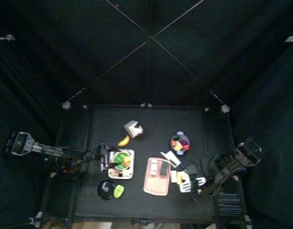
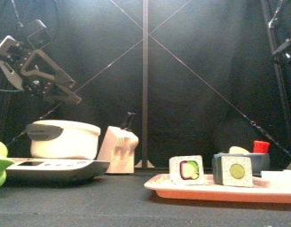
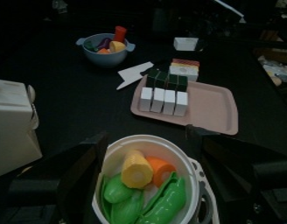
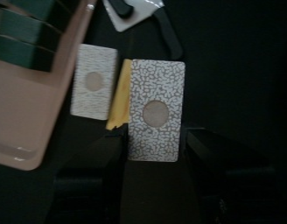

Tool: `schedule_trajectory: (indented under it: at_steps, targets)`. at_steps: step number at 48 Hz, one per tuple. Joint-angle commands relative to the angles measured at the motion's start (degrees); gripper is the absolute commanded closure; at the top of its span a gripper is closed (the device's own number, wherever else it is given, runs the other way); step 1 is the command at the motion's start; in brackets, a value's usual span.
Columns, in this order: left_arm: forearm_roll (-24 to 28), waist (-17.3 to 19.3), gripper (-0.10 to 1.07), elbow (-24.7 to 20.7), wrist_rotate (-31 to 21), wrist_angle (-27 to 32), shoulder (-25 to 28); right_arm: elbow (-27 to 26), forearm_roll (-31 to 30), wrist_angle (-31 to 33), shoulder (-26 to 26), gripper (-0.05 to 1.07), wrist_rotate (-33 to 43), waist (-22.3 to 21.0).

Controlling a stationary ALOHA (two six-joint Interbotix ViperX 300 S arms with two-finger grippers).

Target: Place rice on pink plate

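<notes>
Still no rice on the pink plate; left gripper empty, right holding a rice block

Plainly, much is hard to read here. In the top view the things on the table [image 1: 101, 116] are tiny, and the front view cuts off the pink plate [image 2: 219, 188] at the picture's right edge. In the left wrist view the white bowl [image 3: 146, 179] of toy vegetables fills the space between the jaws and runs off the bottom edge.

The pink plate [image 3: 210, 107] is a flat salmon oblong with rounded corners, lying near the table's front middle. A row of sushi pieces [image 3: 164, 92] with dark wraps covers one end; the other end is bare.

The left gripper [image 3: 143, 171] hangs with jaws wide apart over the bowl, holding nothing. The right gripper [image 4: 156, 162] is closed on a speckled white rice block, with another lying just beside the plate [image 4: 29, 105]
</notes>
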Motion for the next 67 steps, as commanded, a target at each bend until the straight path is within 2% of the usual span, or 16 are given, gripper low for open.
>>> schedule_trajectory:
  at_steps: [1, 10, 25, 33, 42, 49, 67]
  targets:
    - [-0.09, -0.18, -0.05, -0.88, 0.00, -0.26, 0.00, -4.48, -2.46, 1.76, 0.79, 0.37, 2.55, -0.88]
    - [-0.35, -0.62, -0.05, -0.97, 0.00, -0.26, 0.09, -8.79, -8.44, 1.67, 5.98, 0.37, 8.53, -1.49]
    - [-1.76, -2.02, -0.05, -0.53, 0.00, -0.26, 0.00, -15.03, -8.17, 0.09, 13.10, 0.37, 14.50, -3.34]
    - [-1.67, -2.29, -0.05, -0.62, 0.18, -0.26, 0.00, -20.74, -6.59, 0.26, 17.93, 0.37, 15.03, -4.66]
    - [0.00, -2.29, -0.05, -1.05, 0.44, -0.26, 0.00, -24.61, -5.10, 0.44, 22.15, 0.37, 15.03, -6.86]
    - [1.67, -2.29, -0.05, -1.41, 0.35, -0.26, 0.00, -25.22, -3.16, 0.53, 23.03, 0.37, 14.59, -7.73]
    - [1.49, -2.29, -0.05, -1.23, 0.00, -0.26, 0.00, -24.79, -0.79, -0.44, 24.61, 0.37, 14.77, -7.47]
